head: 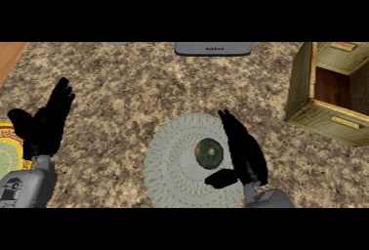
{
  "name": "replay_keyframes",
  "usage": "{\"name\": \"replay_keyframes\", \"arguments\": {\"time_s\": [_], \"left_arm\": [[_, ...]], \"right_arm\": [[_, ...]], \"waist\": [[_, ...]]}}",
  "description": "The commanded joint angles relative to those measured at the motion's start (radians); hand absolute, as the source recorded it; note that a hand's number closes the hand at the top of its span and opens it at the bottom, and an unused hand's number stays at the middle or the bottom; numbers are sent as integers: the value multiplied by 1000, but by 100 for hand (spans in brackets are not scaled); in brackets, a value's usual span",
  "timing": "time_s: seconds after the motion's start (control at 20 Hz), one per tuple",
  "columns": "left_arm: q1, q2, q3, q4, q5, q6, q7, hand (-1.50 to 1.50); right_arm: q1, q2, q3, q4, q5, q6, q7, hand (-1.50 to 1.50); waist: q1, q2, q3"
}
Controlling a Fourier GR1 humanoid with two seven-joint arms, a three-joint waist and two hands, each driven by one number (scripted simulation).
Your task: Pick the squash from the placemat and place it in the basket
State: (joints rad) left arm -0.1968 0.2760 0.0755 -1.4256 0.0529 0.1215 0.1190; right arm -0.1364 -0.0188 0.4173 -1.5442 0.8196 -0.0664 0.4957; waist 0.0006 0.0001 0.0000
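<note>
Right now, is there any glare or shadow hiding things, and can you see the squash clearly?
Head view: light is even, with no glare on the counter; the squash on the placemat shows as a dark green round, in full view beside the right hand; the basket interior is dim; the left hand rests open at the left.

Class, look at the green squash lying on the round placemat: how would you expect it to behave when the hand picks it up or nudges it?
The squash looks rounded and smooth, so it may roll if nudged. It probably stays stiff when lifted. The woven placemat beneath might slow rolling. The right hand, fingers straight, is beside it.
</note>
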Motion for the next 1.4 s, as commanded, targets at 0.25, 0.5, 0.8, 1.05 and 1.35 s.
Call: {"name": "replay_keyframes", "arguments": {"time_s": [0.25, 0.5, 0.8, 1.05, 1.35], "left_arm": [[-6, -32, 32, -9, -40, -17, 15, 0], [-32, -37, 56, 53, -47, -36, -38, 0], [39, -54, 20, -122, -67, -24, 66, 0], [-2, -75, 19, -51, -71, -17, 37, 0], [41, -78, 21, -94, -73, -27, 39, 0]], "right_arm": [[-27, 18, -17, 124, 1, -50, -62, -150], [-34, 10, -65, 101, 15, 8, -73, -150], [-106, 8, -57, 292, -39, -52, -129, -150], [-46, 5, 66, 238, -22, 43, -140, 150], [-92, 17, 20, 277, -62, 55, -175, 150]], "waist": [[0, 0, 0], [-2, 0, 0], [5, 0, 0], [1, 0, 0], [6, -1, 0]]}}
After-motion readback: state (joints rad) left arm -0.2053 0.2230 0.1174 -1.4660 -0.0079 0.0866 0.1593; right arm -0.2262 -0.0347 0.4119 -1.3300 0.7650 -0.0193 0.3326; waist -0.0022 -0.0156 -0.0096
